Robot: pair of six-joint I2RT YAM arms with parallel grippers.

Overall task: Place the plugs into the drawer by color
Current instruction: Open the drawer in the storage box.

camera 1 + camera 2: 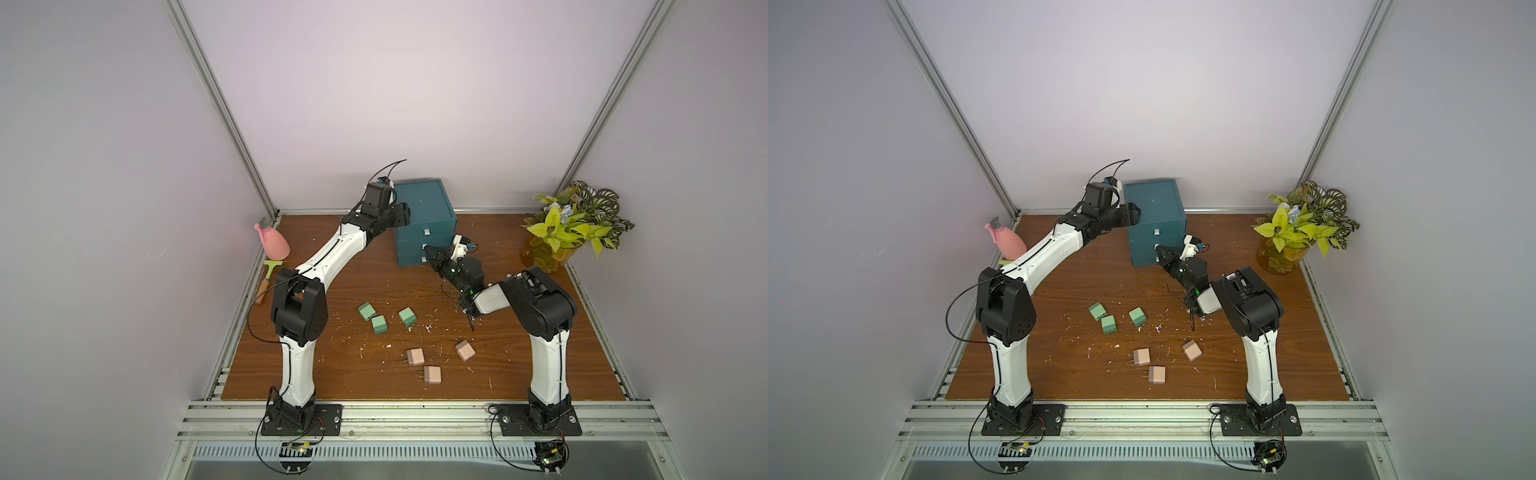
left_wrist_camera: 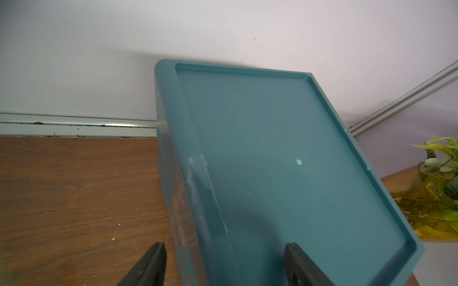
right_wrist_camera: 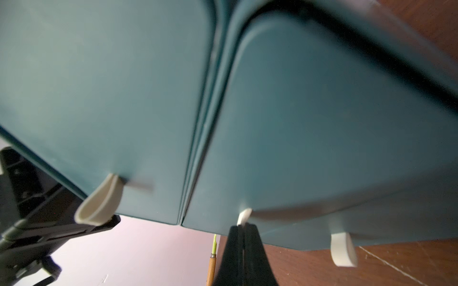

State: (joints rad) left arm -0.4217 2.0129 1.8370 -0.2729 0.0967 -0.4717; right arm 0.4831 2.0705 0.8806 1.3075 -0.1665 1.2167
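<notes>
Clenched: right jaws, pinching middle tab (image 3: 244,217) of drawer chest (image 1: 422,203), poised to pull that drawer open. Up top, left jaws spread, straddling chest's top edge, likely bracing against slide; contact unclear. Drawers look shut. Out front, green plugs (image 1: 379,324) and beige-pink plugs (image 1: 432,374) lie grouped by color on desk (image 1: 332,374), apart from chest.

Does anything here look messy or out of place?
Yes. White flecks litter the table, mostly around the green plugs. A wrinkled strip of clear tape is stuck over the chest's top edge. The chest also sits askew to the back wall.
</notes>
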